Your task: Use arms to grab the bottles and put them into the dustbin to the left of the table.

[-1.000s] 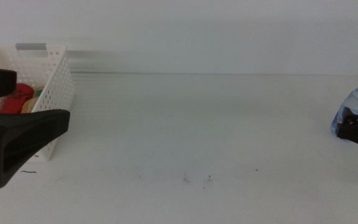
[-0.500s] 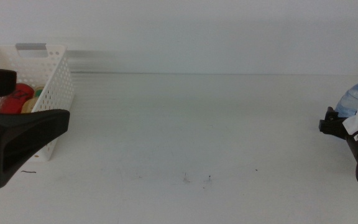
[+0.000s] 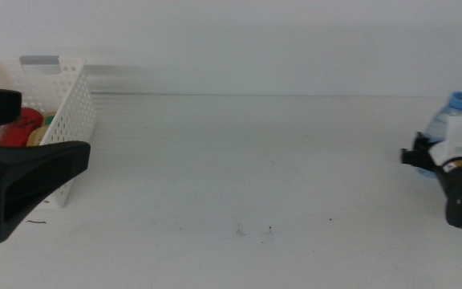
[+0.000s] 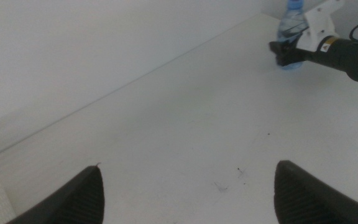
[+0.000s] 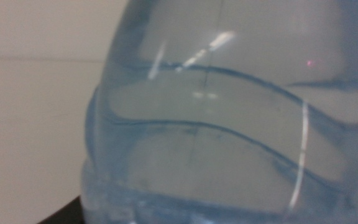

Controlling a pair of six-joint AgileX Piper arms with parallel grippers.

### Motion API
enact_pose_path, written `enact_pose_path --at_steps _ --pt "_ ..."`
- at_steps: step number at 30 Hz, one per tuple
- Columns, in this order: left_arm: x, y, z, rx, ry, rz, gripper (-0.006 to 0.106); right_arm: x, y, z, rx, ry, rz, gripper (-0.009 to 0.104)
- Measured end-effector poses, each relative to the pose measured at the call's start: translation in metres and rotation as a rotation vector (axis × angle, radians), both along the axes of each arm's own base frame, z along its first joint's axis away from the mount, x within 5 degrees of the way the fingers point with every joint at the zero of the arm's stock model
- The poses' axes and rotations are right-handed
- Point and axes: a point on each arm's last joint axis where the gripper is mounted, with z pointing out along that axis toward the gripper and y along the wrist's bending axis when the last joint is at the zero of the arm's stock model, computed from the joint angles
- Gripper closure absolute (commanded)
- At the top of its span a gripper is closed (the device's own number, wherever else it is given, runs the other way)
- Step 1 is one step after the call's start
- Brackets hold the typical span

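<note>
1 water bottle stands upright (cap up), clamped by right gripper.

My right gripper sits at the far right edge of the middle view, its black wrist and white housing low and level, the claw pointing inward. Its own camera is filled by what lies between the fingers, so I cannot see how the jaws stand.

My left gripper waits at the left edge of the middle view. Its two dark fingers are spread wide apart with nothing between them, one finger above the other in that view, tips aimed across toward my right arm.
</note>
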Motion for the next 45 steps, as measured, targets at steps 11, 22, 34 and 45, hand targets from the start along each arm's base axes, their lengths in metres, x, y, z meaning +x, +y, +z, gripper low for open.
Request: enact_pose_path --at_steps 11,22,34,45 --pt "0.000 0.000 0.000 0.000 0.000 0.000 0.007 0.009 0.207 0.089 0.007 -0.209 0.593 0.097" --pt "0.000 0.000 0.000 0.000 0.000 0.000 0.007 0.001 0.304 0.030 -0.033 -0.030 0.834 0.098" --pt "0.000 0.000 0.000 0.000 0.000 0.000 0.007 0.001 0.306 0.009 0.009 0.003 0.817 0.091" --pt "0.000 0.000 0.000 0.000 0.000 0.000 0.007 -0.005 0.302 0.008 0.069 0.094 0.798 0.003"
